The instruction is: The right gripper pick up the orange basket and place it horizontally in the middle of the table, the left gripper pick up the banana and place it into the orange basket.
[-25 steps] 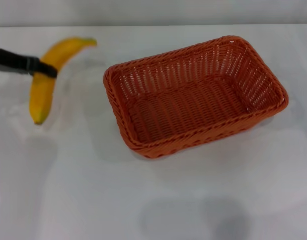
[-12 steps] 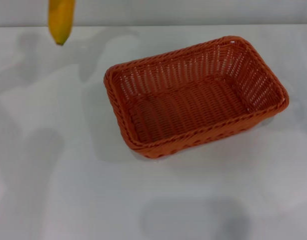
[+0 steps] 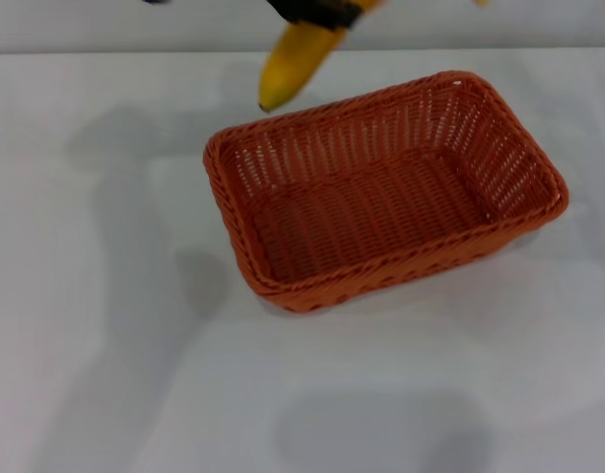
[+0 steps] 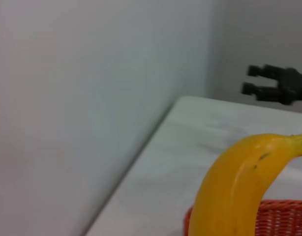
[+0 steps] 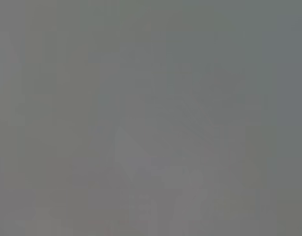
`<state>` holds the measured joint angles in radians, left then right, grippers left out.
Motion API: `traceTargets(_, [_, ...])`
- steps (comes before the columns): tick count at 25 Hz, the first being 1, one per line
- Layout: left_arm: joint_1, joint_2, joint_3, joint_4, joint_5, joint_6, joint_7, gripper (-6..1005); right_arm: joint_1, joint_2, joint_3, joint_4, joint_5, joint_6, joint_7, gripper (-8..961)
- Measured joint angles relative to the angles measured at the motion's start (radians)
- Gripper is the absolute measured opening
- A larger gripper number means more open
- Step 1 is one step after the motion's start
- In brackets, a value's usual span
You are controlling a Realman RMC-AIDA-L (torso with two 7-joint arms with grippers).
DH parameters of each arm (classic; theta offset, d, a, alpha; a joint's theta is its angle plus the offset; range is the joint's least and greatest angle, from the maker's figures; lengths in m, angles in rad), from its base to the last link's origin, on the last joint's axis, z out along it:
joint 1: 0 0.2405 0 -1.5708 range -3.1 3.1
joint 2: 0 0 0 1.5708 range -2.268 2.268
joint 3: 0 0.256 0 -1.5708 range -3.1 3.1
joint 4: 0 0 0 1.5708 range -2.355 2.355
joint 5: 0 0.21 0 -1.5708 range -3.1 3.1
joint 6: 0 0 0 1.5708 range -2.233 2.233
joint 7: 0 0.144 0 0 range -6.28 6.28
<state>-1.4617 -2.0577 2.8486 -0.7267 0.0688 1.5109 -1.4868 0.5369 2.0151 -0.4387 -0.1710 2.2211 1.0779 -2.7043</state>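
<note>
A yellow banana (image 3: pixel 295 61) hangs in the air at the far edge of the head view, its lower tip pointing down and toward the robot's left, just above and beyond the far rim of the orange basket (image 3: pixel 381 192). The left gripper (image 3: pixel 317 12), a black claw partly cut off by the top of the head view, is clamped around the banana's upper part, pinching it. In the left wrist view the banana (image 4: pixel 239 184) arches close to the camera, with a few small dark flecks on its skin, and a strip of the orange basket's (image 4: pixel 279 219) braided rim shows beneath it.

The orange basket sits on the white table (image 3: pixel 135 374) near the middle, lying flat with its long side running roughly left to right, slightly turned. It is a rectangular woven basket with sloping open-weave walls, and nothing lies inside it. No writing, label or brand mark can be read on the basket, the banana or the table.

The right gripper (image 4: pixel 276 87) appears only in the left wrist view, a black claw held in the air well apart from the basket, its two fingers set apart with a gap between them. The right wrist view shows only a plain grey field. A pale wall (image 4: pixel 92 98) rises along the table's far edge.
</note>
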Motion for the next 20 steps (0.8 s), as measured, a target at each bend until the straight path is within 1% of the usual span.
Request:
traceTargets(1, [-0.012,-0.011,0.000,0.018,0.026,-0.021,0.002,509,0.000,0.000,0.000,0.000,0.000,0.000,0.000,869])
traceTargets(2, [-0.020,-0.015,-0.001,0.053,0.048,-0.047,0.000,510,-0.001,0.000,0.000,0.000,0.000,0.001,0.000,869])
traceTargets(4, [-0.022,-0.017,-0.001,0.117,0.075,-0.091,-0.003,510,-0.003,0.000,0.000,0.001,0.000,0.003,0.001,869])
traceTargets(7, [-0.009,-0.016,-0.001,0.198,0.089,-0.159,0.001,511,-0.009,0.001,0.000,0.002,0.001,0.005,0.001,869])
traceTargets(12, [0.004,-0.016,-0.002,0.236,0.106,-0.171,0.000,513,-0.013,0.001,0.000,0.002,0.002,0.006,0.002,869])
traceTargets(15, [0.010,-0.015,-0.002,0.241,0.115,-0.139,0.012,514,-0.014,0.001,0.000,0.002,0.006,0.007,0.002,869])
traceTargets(20, [0.029,-0.016,-0.002,0.221,0.091,-0.110,0.030,672,-0.015,0.001,0.000,0.002,0.011,0.008,0.003,869])
